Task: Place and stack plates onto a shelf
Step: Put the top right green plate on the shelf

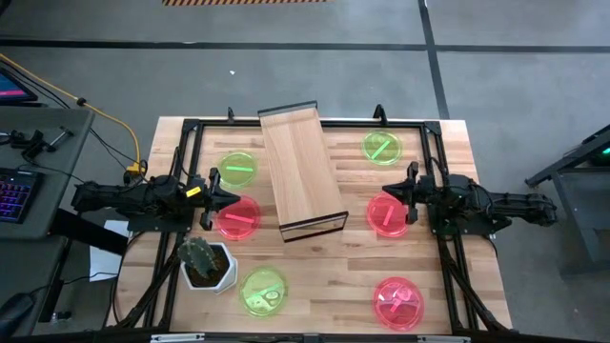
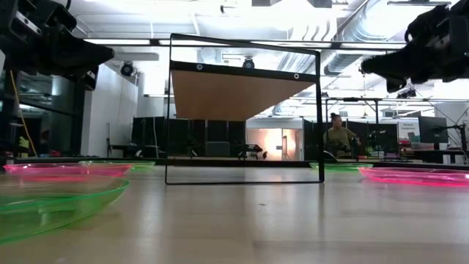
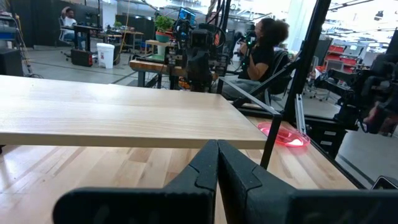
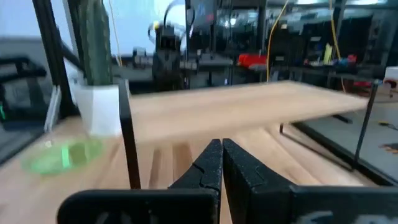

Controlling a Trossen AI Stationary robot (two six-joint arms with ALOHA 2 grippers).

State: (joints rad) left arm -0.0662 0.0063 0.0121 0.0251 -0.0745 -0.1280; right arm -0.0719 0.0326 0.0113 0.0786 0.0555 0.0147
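Overhead, table-level and two facing wrist cameras all share the shelf.

shelf blocks table centre; cactus near left edge.

Pink plate beside the left gripper partly covered by it from above. Pink plate by the right gripper overlapped at its edge likewise. Green plate cut off by the low view's left edge; pink plate cut by its right edge. Shelf cropped at the left in the left wrist view. Cactus cut off at the top in the right wrist view. Bar marks on plates unreadable in the low view.
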